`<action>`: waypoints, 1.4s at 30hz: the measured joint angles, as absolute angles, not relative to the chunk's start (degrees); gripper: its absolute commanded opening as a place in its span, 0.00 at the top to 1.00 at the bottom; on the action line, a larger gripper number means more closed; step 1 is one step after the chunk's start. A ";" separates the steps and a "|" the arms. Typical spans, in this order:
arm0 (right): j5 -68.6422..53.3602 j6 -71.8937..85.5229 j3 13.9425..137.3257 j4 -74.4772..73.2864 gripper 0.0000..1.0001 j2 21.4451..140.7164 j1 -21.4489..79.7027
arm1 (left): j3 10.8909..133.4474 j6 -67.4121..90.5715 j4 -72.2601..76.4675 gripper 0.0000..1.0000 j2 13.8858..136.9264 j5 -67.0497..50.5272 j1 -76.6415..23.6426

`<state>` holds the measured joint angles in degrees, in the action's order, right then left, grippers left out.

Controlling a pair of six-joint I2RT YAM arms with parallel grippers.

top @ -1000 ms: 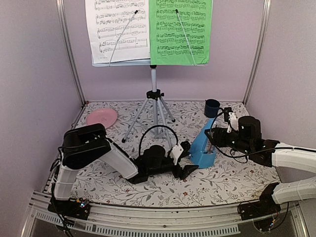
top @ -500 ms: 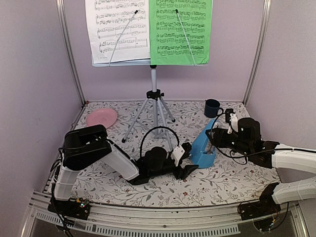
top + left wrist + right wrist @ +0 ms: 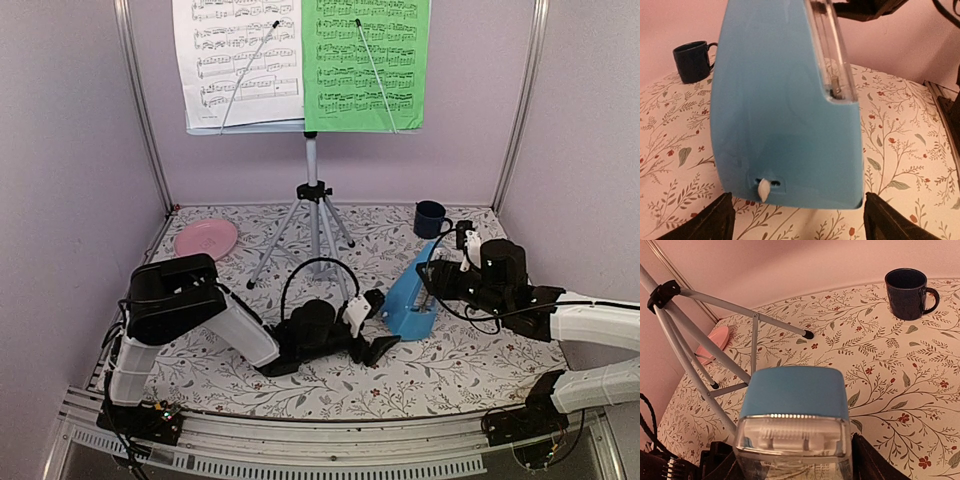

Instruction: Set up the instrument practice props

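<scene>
1. Since a second ago the left gripper (image 3: 378,323) has drawn back a little toward its own base, while the blue metronome (image 3: 405,302) sits almost where it was.
2. The left fingers (image 3: 715,222) stand wide apart, low over the flowered table (image 3: 300,385). The metronome's broad base lies just ahead of their tips, in the gap between them and not clamped.
3. The right gripper (image 3: 432,278) is closed on the metronome's narrow upper end, one finger on each side. The body leans with its top toward that gripper and its foot just above the table.
4. The dark blue mug (image 3: 430,217) stands upright just beyond the right fingers.
5. The pink plate (image 3: 206,238) lies well away from the left fingers, off to their left.
6. The music stand (image 3: 311,165) rises on its silver tripod beyond the left fingers, apart from them. The white page (image 3: 238,60) and the green page (image 3: 365,60) sit side by side on it.
</scene>
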<state>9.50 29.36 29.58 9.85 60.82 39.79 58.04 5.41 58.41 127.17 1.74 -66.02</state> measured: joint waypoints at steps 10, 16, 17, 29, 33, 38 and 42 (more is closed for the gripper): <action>23.05 27.66 32.21 6.57 0.82 64.58 46.19 | 50.19 0.82 61.14 0.04 122.28 7.90 -66.32; 31.57 26.98 36.97 6.50 0.76 72.42 51.00 | 47.44 -1.91 64.62 0.03 117.91 9.50 -66.41; 32.97 27.00 37.85 6.46 0.72 73.82 51.90 | 47.27 -2.22 64.97 0.03 117.64 9.72 -66.41; 42.09 34.46 44.38 2.31 0.19 81.17 57.87 | 43.13 -5.17 66.78 0.03 115.61 11.68 -66.50; 40.58 36.62 44.60 2.57 0.00 81.03 58.06 | 42.22 -5.19 67.42 0.03 114.76 11.66 -66.50; 36.91 36.45 44.60 2.83 0.01 78.67 58.08 | 41.85 -5.61 67.44 0.03 114.67 11.22 -66.50; 30.04 35.73 42.96 4.21 0.01 73.12 56.25 | 41.85 -5.54 66.30 0.03 112.46 10.81 -66.50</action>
